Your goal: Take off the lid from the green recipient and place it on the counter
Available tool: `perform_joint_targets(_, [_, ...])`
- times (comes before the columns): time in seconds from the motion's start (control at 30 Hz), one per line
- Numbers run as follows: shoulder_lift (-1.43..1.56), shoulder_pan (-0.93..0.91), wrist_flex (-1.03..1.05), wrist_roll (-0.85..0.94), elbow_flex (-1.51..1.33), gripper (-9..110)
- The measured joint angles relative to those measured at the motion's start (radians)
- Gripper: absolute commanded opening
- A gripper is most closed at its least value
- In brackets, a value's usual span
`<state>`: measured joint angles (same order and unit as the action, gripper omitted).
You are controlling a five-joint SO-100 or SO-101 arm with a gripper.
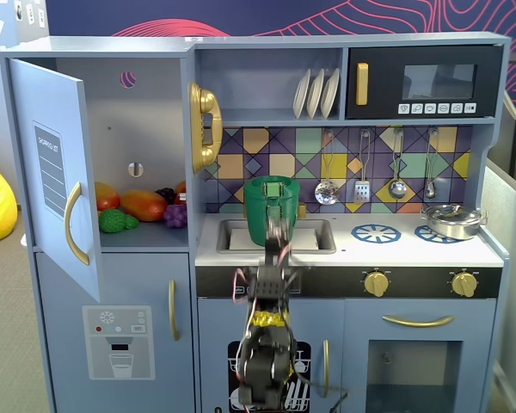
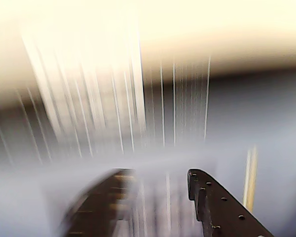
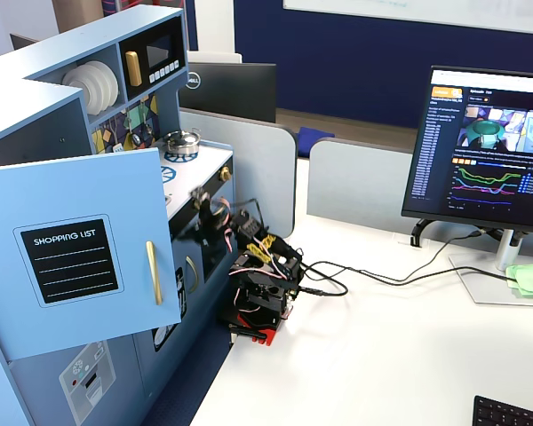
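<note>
The green recipient [image 1: 260,213] stands upright at the sink [image 1: 237,237] on the white counter [image 1: 353,250]. Its top [image 1: 271,182] is a flat green rim; I cannot tell the lid from the jar. My gripper [image 1: 274,220] rises from the arm in front of the cabinet and overlaps the jar's front. The wrist view is smeared by motion. It shows only my two dark fingers [image 2: 214,202] with a wide empty gap, so the gripper [image 2: 160,174] is open. In the fixed view from the side, the gripper [image 3: 204,201] is at the counter's front edge, and the jar is hidden behind the open door [image 3: 80,253].
A silver pot [image 1: 454,221] sits on the right burner print, beside the bare left one [image 1: 376,232]. Utensils hang on the back wall [image 1: 361,176]. The fridge door [image 1: 56,172] stands open at the left with toy food [image 1: 142,205] inside. The arm's base [image 3: 262,302] stands on a white desk.
</note>
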<state>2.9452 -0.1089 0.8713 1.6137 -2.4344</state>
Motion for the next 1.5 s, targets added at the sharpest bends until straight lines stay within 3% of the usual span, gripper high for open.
perform_joint_targets(0.47, [-0.229,0.0,-0.457,-0.017,0.267,31])
perform_joint_targets(1.37, [-0.715,0.021,-0.663,0.061,0.549,29])
perform_joint_targets(1.5, [-0.755,0.035,-0.673,0.064,0.589,24])
